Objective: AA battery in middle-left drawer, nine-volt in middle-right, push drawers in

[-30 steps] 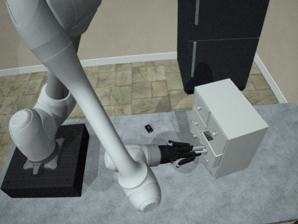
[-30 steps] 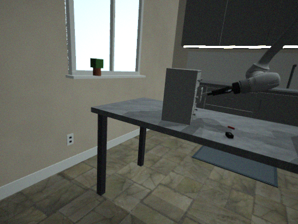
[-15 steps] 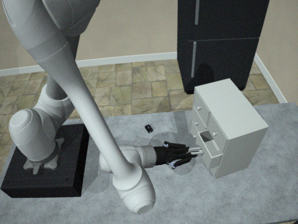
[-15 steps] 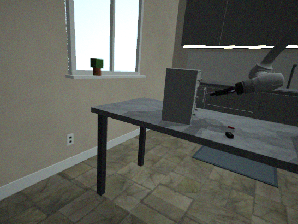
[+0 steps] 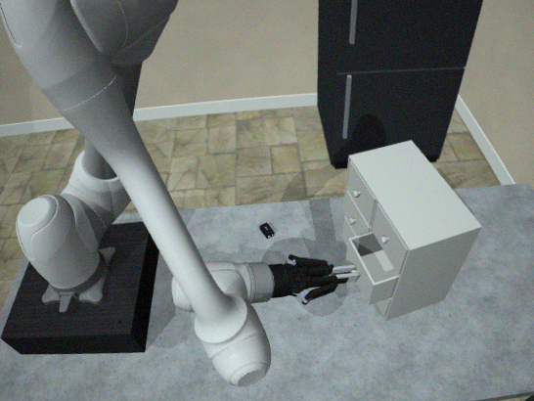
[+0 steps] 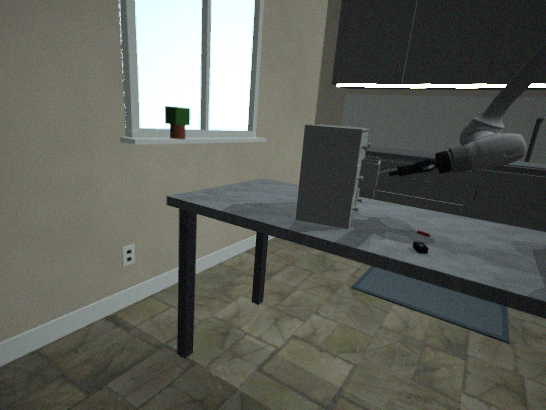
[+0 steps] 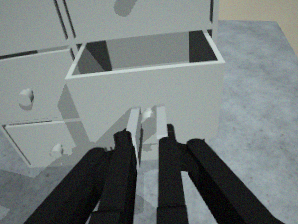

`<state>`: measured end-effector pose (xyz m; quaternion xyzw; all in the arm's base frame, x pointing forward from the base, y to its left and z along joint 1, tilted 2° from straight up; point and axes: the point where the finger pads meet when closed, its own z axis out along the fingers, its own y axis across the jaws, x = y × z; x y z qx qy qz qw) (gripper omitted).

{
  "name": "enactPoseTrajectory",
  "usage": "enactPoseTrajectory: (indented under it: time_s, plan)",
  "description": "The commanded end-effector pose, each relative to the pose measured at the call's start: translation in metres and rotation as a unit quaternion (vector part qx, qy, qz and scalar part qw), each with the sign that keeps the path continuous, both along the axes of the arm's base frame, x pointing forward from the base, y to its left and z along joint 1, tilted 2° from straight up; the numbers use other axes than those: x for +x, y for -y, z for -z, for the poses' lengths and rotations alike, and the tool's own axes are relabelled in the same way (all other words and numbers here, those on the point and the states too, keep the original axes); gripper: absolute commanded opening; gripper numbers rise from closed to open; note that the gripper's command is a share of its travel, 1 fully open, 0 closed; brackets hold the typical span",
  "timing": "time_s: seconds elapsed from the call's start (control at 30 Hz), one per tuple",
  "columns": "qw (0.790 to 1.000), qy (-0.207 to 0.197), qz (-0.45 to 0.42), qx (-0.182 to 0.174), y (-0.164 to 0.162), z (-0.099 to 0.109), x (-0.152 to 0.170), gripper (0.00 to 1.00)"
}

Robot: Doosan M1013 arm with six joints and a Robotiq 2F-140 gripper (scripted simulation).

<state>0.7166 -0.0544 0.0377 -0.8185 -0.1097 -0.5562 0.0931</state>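
The small white chest (image 5: pixel 413 220) stands on the grey table, its front facing my arm; it also shows in the exterior view (image 6: pixel 330 175). The right drawer of the middle row (image 5: pixel 373 266) is pulled partly out and looks empty in the wrist view (image 7: pixel 143 63). My gripper (image 5: pixel 349 272) is level with this drawer and shut on its knob (image 7: pixel 147 121). The black nine-volt battery (image 5: pixel 266 230) lies on the table, apart from the chest to its front. The small red AA battery (image 6: pixel 423 233) lies just beyond the nine-volt battery (image 6: pixel 420 246); my arm hides it in the top view.
The other drawers are pushed in, each with a small knob (image 7: pixel 27 98). My arm's black base (image 5: pixel 83 289) sits at the table's left end. A tall dark cabinet (image 5: pixel 391 73) stands behind the table. A potted plant (image 6: pixel 177 121) is on the window sill.
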Motion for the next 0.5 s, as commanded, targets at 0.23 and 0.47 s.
enactPoseTrajectory:
  time_s: [0.23, 0.47]
  plan:
    - [1.000, 0.000, 0.000, 0.000, 0.0015, -0.0002, -0.0050, 0.08]
    - [1.000, 0.000, 0.000, 0.000, 0.0018, -0.0003, -0.0062, 0.08]
